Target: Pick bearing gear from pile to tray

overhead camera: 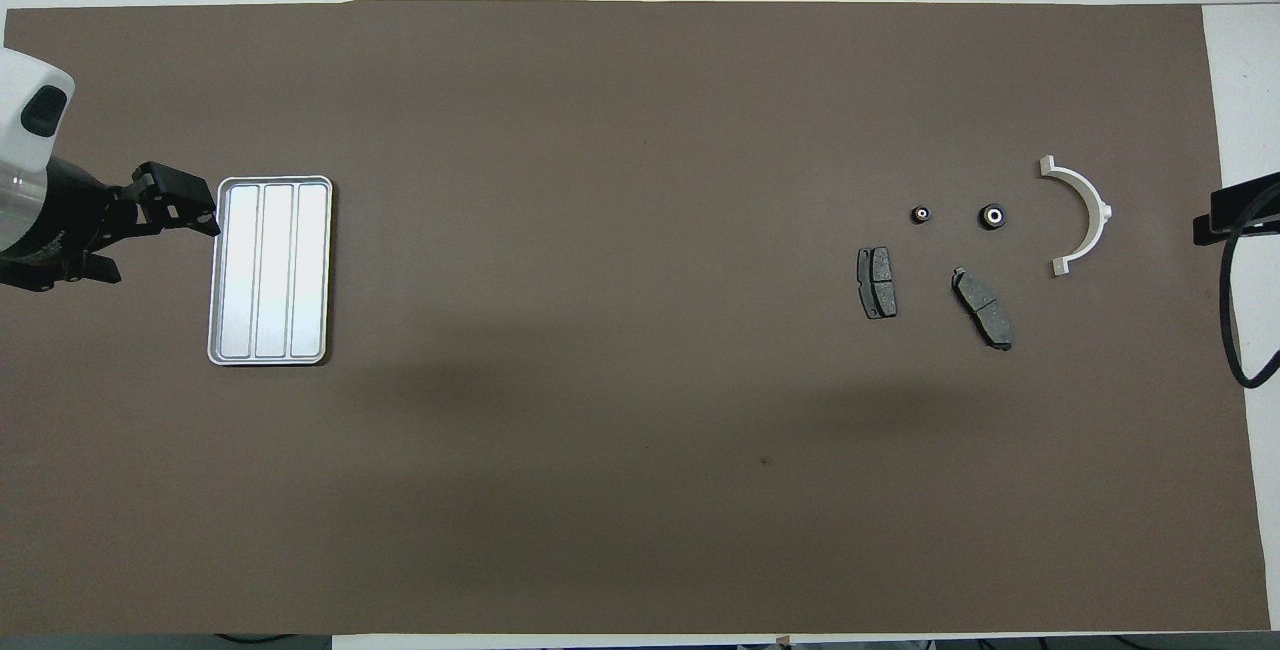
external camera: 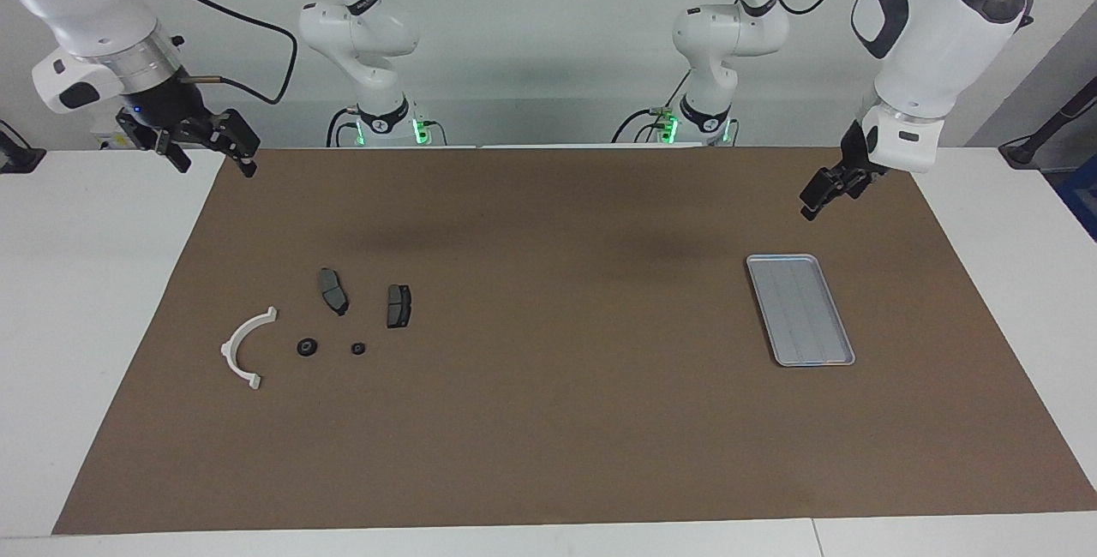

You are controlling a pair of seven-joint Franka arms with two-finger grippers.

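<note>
The right gripper point(external camera: 214, 167) hangs in the air at the right arm's end of the brown mat, about level with the white bracket. Its jaws are spread, with nothing between them. The left gripper point(external camera: 824, 194) hangs over the mat at the left arm's end, tilted down toward the surface. Its jaws are spread. In the overhead view it shows just beside the tray's rim, but the facing view shows it raised and not touching the tray.

The tray point(external camera: 801, 308) lies flat on the mat, about as far from the robots as the left gripper. It is light grey, with a raised rim and lengthwise ribs.

The pile lies well apart from the tray, toward the right arm's end. Two pads point(external camera: 333, 290) lie side by side with a gap between them. Farther from the robots lie two black round pieces, apart from each other. The big one point(external camera: 307, 347) and the small one point(external camera: 357, 348) each show a pale centre from overhead. The white bracket point(external camera: 247, 347) curves beside the big one, toward the right arm's end and not touching it.
</note>
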